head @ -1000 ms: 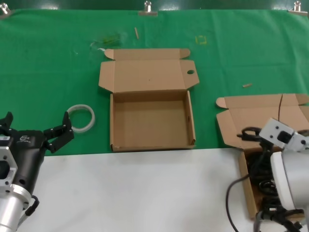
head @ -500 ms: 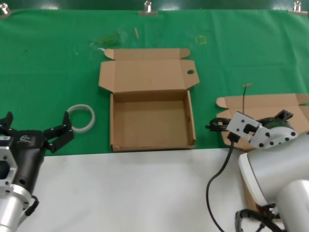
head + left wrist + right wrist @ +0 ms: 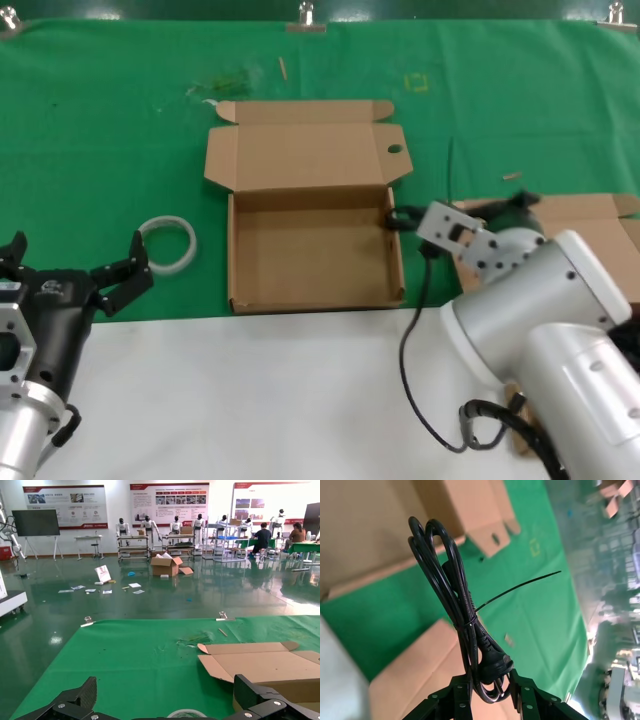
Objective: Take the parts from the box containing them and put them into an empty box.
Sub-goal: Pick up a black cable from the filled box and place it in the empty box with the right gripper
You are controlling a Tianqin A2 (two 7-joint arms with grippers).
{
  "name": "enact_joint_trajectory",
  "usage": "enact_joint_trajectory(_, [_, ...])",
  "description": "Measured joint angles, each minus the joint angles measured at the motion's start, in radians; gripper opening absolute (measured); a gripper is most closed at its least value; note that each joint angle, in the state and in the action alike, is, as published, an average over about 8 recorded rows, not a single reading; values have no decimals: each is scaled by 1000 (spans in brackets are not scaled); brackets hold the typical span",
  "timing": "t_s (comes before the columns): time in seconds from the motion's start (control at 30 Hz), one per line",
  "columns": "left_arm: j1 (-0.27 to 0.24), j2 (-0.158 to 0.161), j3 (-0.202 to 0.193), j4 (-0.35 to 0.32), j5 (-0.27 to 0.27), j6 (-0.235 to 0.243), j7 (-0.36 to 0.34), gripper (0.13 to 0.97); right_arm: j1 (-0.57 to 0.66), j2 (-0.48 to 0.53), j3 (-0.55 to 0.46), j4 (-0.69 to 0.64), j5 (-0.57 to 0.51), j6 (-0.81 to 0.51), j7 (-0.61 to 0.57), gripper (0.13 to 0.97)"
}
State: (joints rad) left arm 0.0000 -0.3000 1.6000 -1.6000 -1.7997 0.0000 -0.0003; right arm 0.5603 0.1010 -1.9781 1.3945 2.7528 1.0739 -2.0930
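1. Since a second ago, the right arm has swung from the box at the right edge toward the middle; its right tool (image 3: 487,692) now hangs just beside the right wall of the empty box (image 3: 312,300).
2. The left tool (image 3: 75,268) waits near the front left of the counter (image 3: 250,400), its two fingers spread wide and holding nothing.
3. The right tool is closed on one cable bunch (image 3: 455,615), gripping it at the plug end. The loops stand out from the fingers, and a thin tie sticks out to the side.
4. In my judgement the step in hand is carrying this bunch over the empty box. To do it well, the tool should first pass fully over the right wall, so the loops do not catch on the edge, and it should open only above the middle of the floor.
5. The source box (image 3: 590,225) lies behind the right arm, mostly hidden; its contents cannot be seen.
6. A white ring (image 3: 168,245) lies on the green cloth (image 3: 100,120), left of the empty box.
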Motion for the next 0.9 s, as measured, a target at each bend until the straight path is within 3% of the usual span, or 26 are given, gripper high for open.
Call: enact_joint_trajectory(0.9, [0,0,0,0,0,0,0,965,84,0,-260,-161,0,-204,362,286])
